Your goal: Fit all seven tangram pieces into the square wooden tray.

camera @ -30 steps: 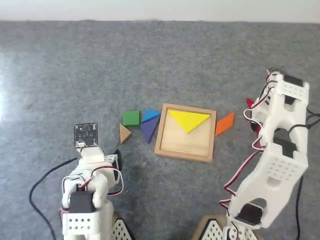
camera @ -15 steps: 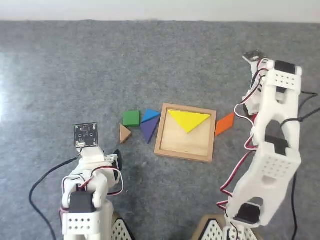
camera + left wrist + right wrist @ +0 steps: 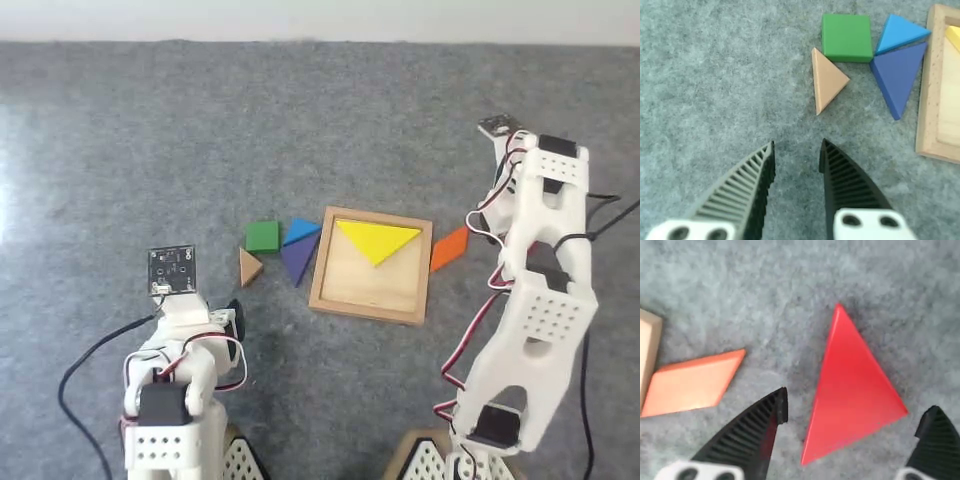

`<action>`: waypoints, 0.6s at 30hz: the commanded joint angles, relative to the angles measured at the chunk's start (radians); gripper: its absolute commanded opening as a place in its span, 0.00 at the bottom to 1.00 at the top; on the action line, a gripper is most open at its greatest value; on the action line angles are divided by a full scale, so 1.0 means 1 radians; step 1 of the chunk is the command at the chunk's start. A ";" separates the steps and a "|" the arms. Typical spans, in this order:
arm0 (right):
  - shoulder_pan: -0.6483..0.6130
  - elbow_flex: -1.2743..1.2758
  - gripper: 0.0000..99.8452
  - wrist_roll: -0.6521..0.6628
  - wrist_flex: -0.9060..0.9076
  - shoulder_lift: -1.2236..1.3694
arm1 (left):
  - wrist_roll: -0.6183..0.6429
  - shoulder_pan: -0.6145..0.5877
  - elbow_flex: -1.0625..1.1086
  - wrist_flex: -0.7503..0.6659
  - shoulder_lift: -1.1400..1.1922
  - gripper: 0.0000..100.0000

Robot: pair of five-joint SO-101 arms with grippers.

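The square wooden tray (image 3: pixel 366 287) lies mid-table with the yellow triangle (image 3: pixel 378 239) in its far half. To its left lie a green square (image 3: pixel 846 37), a light blue triangle (image 3: pixel 900 33), a dark blue triangle (image 3: pixel 897 75) and a tan triangle (image 3: pixel 827 81). My left gripper (image 3: pixel 797 145) is open, low over bare carpet, a short way from the tan triangle. An orange parallelogram (image 3: pixel 692 383) rests by the tray's right side. My right gripper (image 3: pixel 857 409) is open, with its fingers on either side of the red triangle (image 3: pixel 850 387) on the carpet.
Grey carpet covers the table, with open room beyond the tray and to the far left. In the high view the right arm (image 3: pixel 540 250) stands over the spot right of the orange parallelogram (image 3: pixel 449 247). The tray's corner (image 3: pixel 647 342) shows beside the parallelogram.
The right arm has swung toward the far side of the table and now covers the red triangle in the high view. The left arm and all other pieces have stayed put.
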 commanded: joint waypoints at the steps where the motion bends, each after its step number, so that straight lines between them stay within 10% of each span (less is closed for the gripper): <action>1: 0.012 -0.048 0.40 0.017 -0.062 0.010 | 0.011 -0.005 -0.012 0.005 -0.014 0.14; 18: 0.028 -0.275 0.40 0.008 0.143 0.209 | 0.011 -0.005 -0.012 0.005 -0.014 0.14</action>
